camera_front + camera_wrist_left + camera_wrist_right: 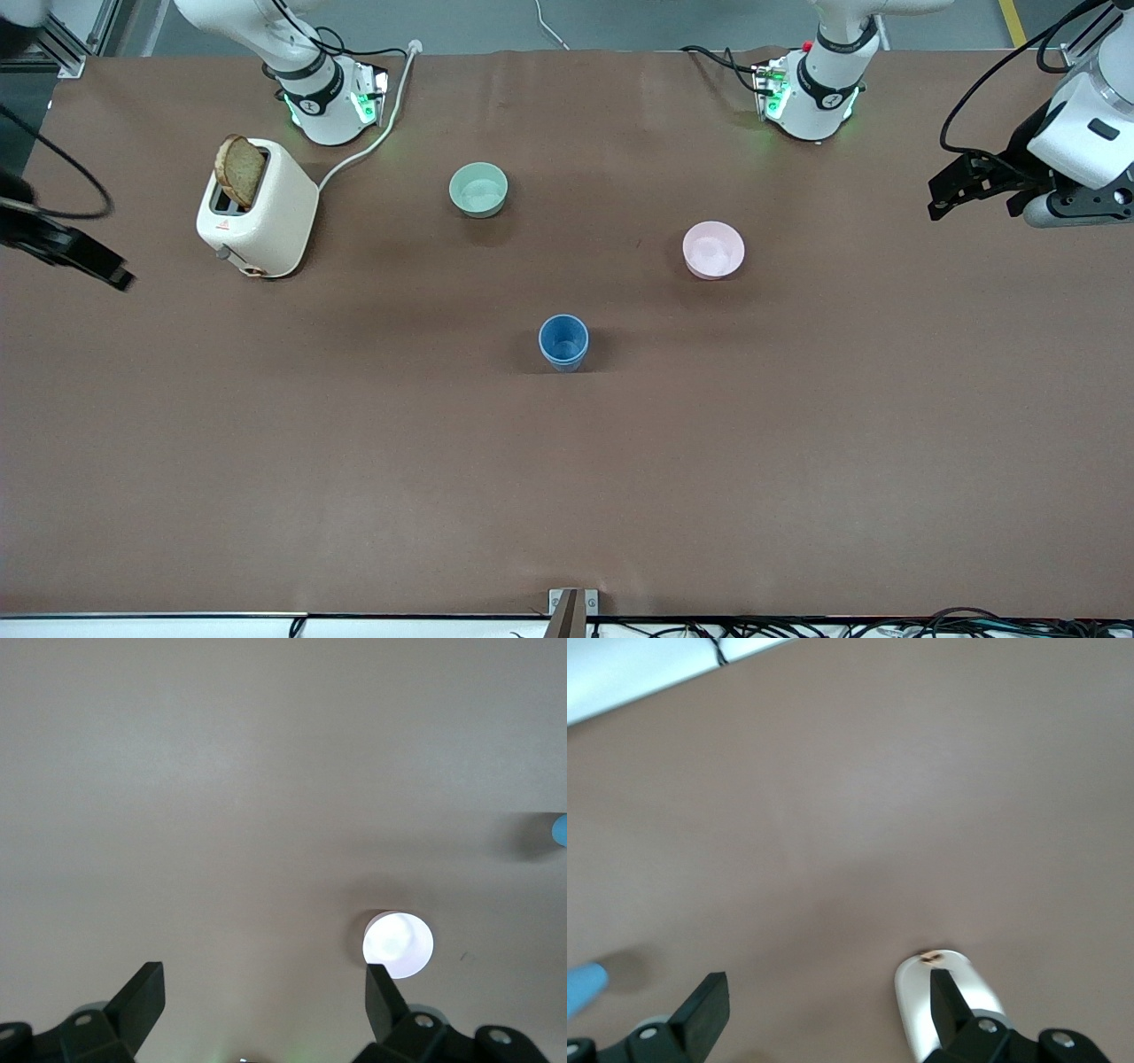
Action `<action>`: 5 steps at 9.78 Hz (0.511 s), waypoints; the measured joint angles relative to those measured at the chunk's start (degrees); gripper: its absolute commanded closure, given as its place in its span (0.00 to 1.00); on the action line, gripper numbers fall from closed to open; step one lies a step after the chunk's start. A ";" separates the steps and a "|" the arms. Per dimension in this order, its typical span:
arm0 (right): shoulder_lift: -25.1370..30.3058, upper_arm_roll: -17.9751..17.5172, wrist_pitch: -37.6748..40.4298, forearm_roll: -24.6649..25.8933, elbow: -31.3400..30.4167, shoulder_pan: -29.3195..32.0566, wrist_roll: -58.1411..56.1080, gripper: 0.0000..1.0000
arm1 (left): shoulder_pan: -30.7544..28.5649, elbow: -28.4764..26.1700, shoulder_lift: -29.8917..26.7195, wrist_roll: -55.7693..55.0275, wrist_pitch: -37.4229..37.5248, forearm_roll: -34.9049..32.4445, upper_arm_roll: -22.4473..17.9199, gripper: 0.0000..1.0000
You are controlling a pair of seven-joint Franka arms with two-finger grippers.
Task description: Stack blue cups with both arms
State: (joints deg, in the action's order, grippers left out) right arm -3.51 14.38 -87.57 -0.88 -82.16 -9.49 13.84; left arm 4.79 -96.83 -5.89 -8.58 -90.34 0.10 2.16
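The blue cups [563, 341] stand upright near the table's middle as one stack; a second rim shows just under the top one, so one sits inside the other. A sliver of blue shows at the edge of the left wrist view [560, 829] and of the right wrist view [583, 988]. My left gripper [935, 200] is open and empty, up in the air over the left arm's end of the table; its wrist view shows the spread fingers [266, 988]. My right gripper [120, 278] is open and empty over the right arm's end [828, 997].
A pink bowl [713, 250] sits toward the left arm's end and shows in the left wrist view [398, 944]. A pale green bowl [478, 190] sits farther from the front camera. A white toaster [257, 208] with a bread slice [239, 170] stands toward the right arm's end [948, 1005].
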 measured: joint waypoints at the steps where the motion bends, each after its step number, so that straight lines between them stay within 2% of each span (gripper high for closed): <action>1: 0.73 -3.52 2.16 -0.01 -0.05 6.56 -4.80 0.00 | -0.03 0.01 0.00 0.00 0.00 0.00 -0.01 0.00; 2: 1.19 -7.76 3.54 -0.10 -0.07 12.39 -7.74 0.00 | -0.05 0.04 0.00 0.00 -0.01 0.00 -0.01 0.00; 3: 1.41 -10.89 3.95 -0.13 -0.13 15.60 -8.63 0.00 | -0.06 0.07 0.00 0.00 -0.03 0.00 0.00 0.00; 5: 1.43 -12.73 4.07 -0.13 -0.39 15.88 -8.65 0.00 | -0.12 0.81 -0.01 0.00 -0.08 0.00 -0.11 0.00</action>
State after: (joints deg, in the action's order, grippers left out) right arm -2.08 1.66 -83.49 -1.01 -82.55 6.39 5.19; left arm 4.67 -96.02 -5.91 -8.58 -90.42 0.10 2.04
